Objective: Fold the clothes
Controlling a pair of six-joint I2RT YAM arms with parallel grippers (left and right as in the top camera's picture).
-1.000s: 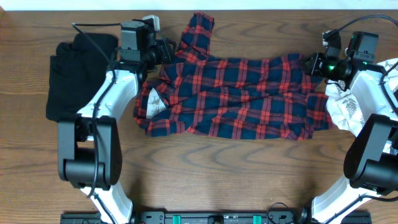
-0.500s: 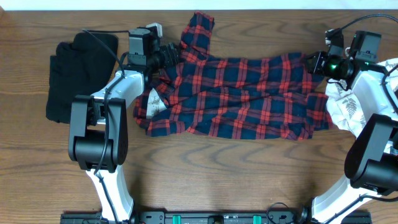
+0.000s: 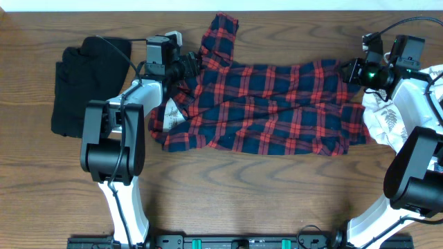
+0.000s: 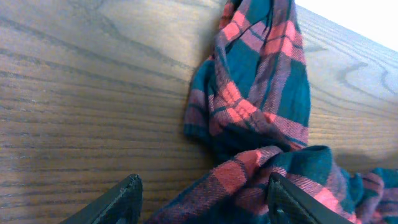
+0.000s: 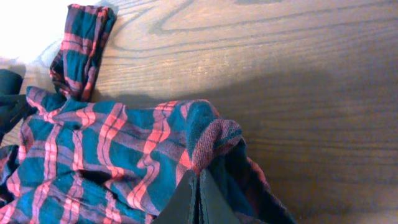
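L arm swung inward since prev frame; L gripper (image 4: 205, 200) jaws now wide, nothing pinched, plaid shirt (image 3: 263, 104) cloth loose btwn tips. R gripper (image 5: 199, 190) clamped on shirt corner. Shirt crumpled, centre of table (image 3: 242, 183); likely regrasp next, fold not begun.

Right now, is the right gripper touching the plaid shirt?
Touching. The right wrist view shows the right gripper shut, pinching a raised fold of the plaid shirt at its fingertips.

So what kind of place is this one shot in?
Likely a robotics lab bench: bare wood-grain tabletop, two white-and-black robot arms mounted at one edge, red-and-navy plaid cloth shirt spread between them.
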